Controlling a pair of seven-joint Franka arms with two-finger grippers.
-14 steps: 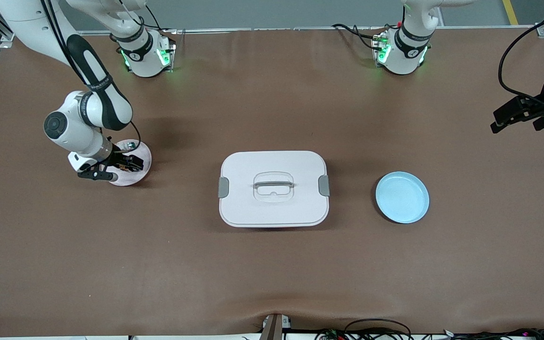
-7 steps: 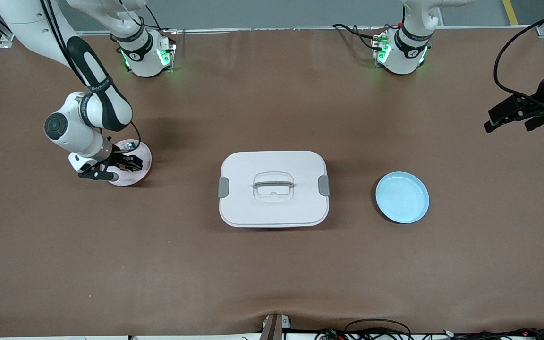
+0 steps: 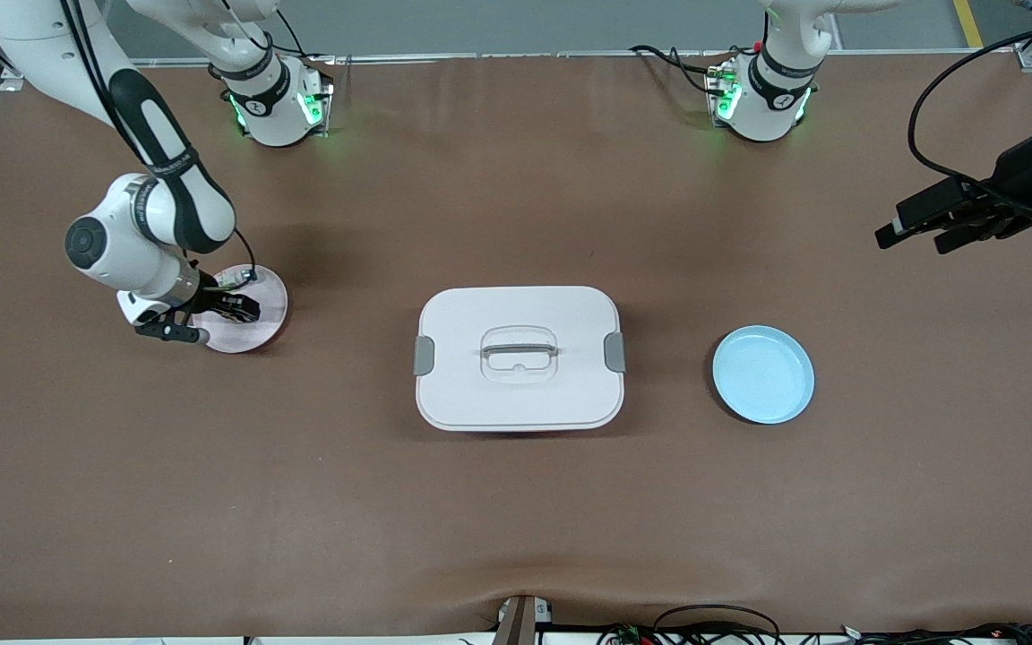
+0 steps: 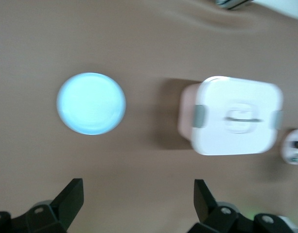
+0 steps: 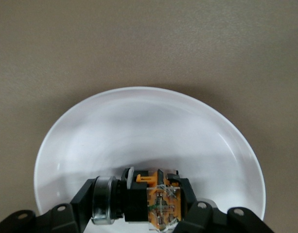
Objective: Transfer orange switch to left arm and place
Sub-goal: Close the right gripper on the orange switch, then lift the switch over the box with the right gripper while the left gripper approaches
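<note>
My right gripper (image 3: pixel 211 312) is shut on the orange switch (image 5: pixel 149 200), a small black body with a silver ring and an orange end, and holds it just over the pink plate (image 3: pixel 261 313). The plate looks white in the right wrist view (image 5: pixel 149 121). The white box (image 3: pixel 519 356) with grey latches stands in the table's middle; it also shows in the left wrist view (image 4: pixel 234 116). My left gripper (image 3: pixel 908 242) is open and empty, up in the air over the left arm's end of the table; its fingers (image 4: pixel 71 196) stand wide apart.
A blue plate (image 3: pixel 763 374) lies empty between the box and the left arm's end; it also shows in the left wrist view (image 4: pixel 91 103). A small silver-and-green part (image 3: pixel 238 279) over the pink plate is my right gripper's camera.
My right gripper has stayed about in place and closed on the switch. My left gripper has moved inward over the table, toward the blue plate.
</note>
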